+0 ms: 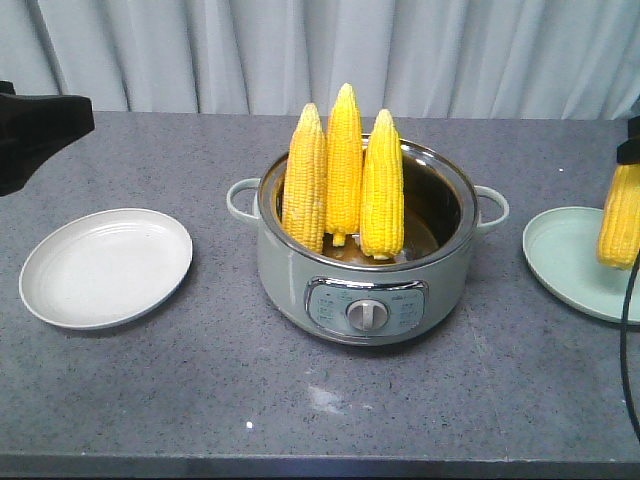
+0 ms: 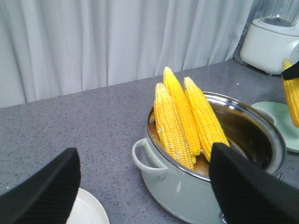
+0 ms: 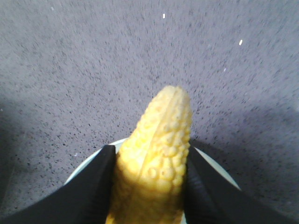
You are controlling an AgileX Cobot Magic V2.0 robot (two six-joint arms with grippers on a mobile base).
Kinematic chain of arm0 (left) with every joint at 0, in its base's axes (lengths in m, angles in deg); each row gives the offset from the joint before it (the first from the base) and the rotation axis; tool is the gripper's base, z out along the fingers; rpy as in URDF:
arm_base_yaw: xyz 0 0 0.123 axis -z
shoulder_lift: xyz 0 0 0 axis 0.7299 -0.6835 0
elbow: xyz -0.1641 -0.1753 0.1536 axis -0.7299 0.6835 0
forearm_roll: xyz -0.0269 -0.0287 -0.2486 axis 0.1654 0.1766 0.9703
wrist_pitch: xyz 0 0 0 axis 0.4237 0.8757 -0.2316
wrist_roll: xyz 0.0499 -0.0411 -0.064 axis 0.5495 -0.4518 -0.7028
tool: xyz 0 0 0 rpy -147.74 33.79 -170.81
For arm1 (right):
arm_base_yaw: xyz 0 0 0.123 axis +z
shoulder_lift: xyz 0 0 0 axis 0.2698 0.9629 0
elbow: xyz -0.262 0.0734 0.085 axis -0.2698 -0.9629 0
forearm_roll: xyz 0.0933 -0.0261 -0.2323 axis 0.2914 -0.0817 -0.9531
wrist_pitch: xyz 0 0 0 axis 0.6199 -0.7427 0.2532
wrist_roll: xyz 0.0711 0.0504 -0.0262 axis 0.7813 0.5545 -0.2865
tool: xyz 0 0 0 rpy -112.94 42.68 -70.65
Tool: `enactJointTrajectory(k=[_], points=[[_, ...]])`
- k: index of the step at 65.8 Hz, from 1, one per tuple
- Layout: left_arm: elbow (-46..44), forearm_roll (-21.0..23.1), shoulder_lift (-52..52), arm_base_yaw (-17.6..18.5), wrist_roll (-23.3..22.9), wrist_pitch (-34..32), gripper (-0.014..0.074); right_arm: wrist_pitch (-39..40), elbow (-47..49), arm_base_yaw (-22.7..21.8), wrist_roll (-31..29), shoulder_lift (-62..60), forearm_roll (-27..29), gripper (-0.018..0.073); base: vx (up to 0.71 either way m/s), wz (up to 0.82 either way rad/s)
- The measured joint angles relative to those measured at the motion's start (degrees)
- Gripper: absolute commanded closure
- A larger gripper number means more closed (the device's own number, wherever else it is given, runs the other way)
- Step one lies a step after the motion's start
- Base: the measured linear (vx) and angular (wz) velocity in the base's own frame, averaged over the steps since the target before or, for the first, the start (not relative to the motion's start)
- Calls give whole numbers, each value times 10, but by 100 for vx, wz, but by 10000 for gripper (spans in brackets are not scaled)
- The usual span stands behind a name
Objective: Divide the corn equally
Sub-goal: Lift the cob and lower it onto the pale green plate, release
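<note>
Grey speckled worktop, pale green electric pot at centre, steel rim, front control panel with round dial, white plate left of pot, pale green plate at right edge, white pleated curtain behind, white appliance at far corner.

White curtain, grey speckled counter

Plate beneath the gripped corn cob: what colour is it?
The plate is pale mint green, clearest in the exterior front-facing view.
</note>
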State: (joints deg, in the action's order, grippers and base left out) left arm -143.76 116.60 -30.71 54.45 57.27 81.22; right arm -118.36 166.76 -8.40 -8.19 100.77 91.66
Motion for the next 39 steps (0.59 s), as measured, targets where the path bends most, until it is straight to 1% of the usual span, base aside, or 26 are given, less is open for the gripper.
enactJointTrajectory(k=[9,18,21,25,29,30,32,33,34,39], points=[[0,0,0,0,0,7,41,-24,0,0,-1,29,1,545,0,0],[0,0,0,0,0,9,41,-38,0,0,-2,45,0,476,0,0],[0,0,0,0,0,10,41,-40,0,0,-2,49,-1,429,0,0],[0,0,0,0,0,10,41,-46,0,0,-1,51,-1,340,0,0],[0,0,0,0,0,12,41,-50,0,0,-1,51,-1,230,0,0],[0,0,0,0,0,13,41,-50,0,0,-1,51,0,219,0,0],[0,0,-1,0,0,15,41,-50,0,0,-1,51,0,161,0,0],[0,0,-1,0,0,16,41,-50,0,0,-1,51,0,115,0,0],[0,0,-1,0,0,16,41,-50,0,0,-1,51,0,104,0,0],[0,0,-8,0,0,24,41,-51,0,0,0,51,5,-25,0,0]])
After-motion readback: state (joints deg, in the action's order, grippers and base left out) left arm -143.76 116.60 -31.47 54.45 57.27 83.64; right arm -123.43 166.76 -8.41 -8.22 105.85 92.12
